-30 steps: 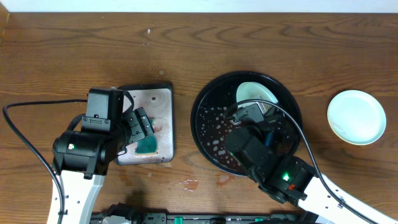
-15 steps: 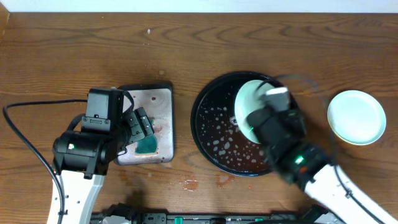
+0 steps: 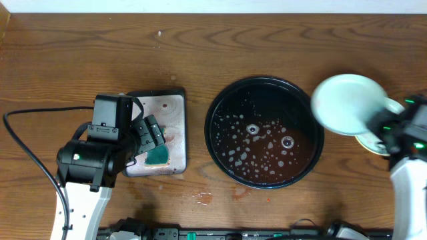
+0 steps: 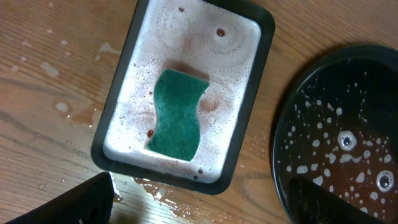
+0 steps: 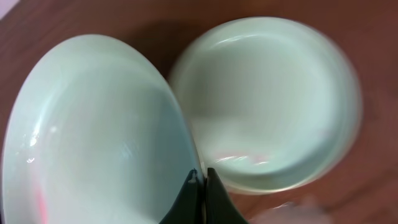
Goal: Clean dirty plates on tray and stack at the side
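Observation:
The large round black tray (image 3: 220, 143) holds only soapy, reddish water and no plates. My right gripper (image 3: 383, 123) is shut on the rim of a mint-green plate (image 3: 345, 103) and holds it tilted in the air, right of the tray. A second pale plate (image 3: 373, 143) lies on the wood under it, mostly covered. In the right wrist view the fingertips (image 5: 202, 186) pinch the held plate (image 5: 93, 137), with the lying plate (image 5: 267, 99) beside it. My left gripper (image 3: 150, 137) is open and empty over the small tray. No yellow plate can be made out.
A small rectangular black-rimmed tray (image 4: 249, 143) with foamy whitish water holds a green sponge (image 4: 177, 115). Spilled water wets the wood in front of it (image 4: 168, 193). The round tray's edge (image 4: 292, 106) shows at the right of the left wrist view.
My right arm has lifted the mint-green plate out of the round black tray and carried it right, over the plate lying on the wood. The left arm has not moved.

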